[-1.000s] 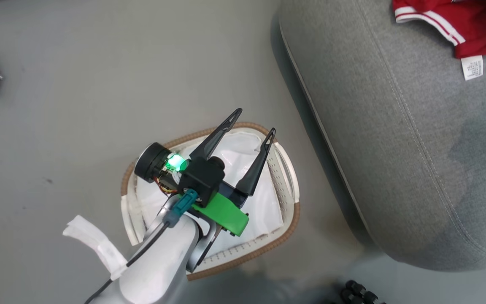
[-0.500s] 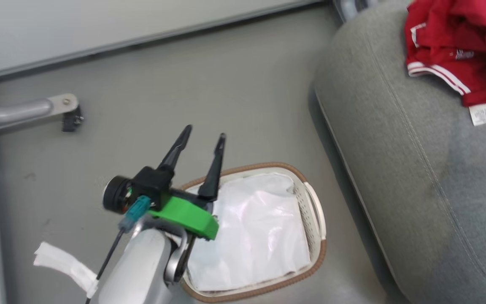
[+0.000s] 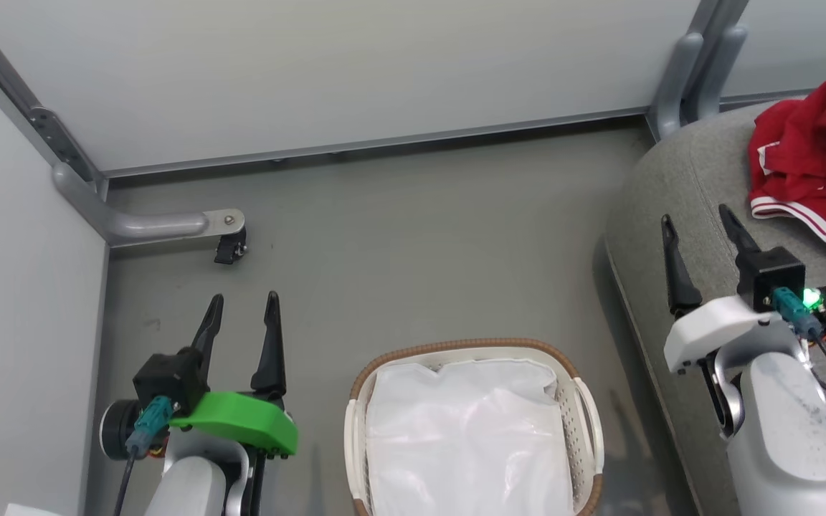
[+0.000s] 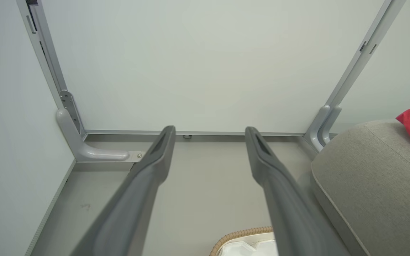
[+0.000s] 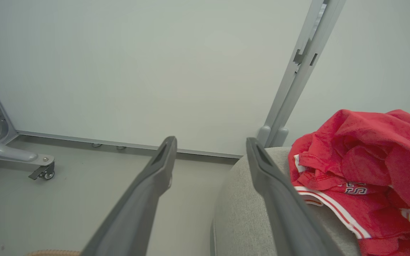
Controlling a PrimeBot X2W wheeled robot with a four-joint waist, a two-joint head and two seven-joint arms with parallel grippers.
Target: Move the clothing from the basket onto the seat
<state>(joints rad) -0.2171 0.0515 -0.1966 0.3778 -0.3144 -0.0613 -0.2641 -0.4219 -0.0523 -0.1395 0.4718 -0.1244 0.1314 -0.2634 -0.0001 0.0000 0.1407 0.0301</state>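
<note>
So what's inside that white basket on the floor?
The small white plastic basket with a brown woven rim holds a crumpled white cloth liner, nothing else visible. Anything under the liner is covered; the basket's near end is out of frame.

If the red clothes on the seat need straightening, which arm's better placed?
Right, likely. The right gripper, open, is over the seat near the clothing; the left gripper sits to the left of the basket.
</note>
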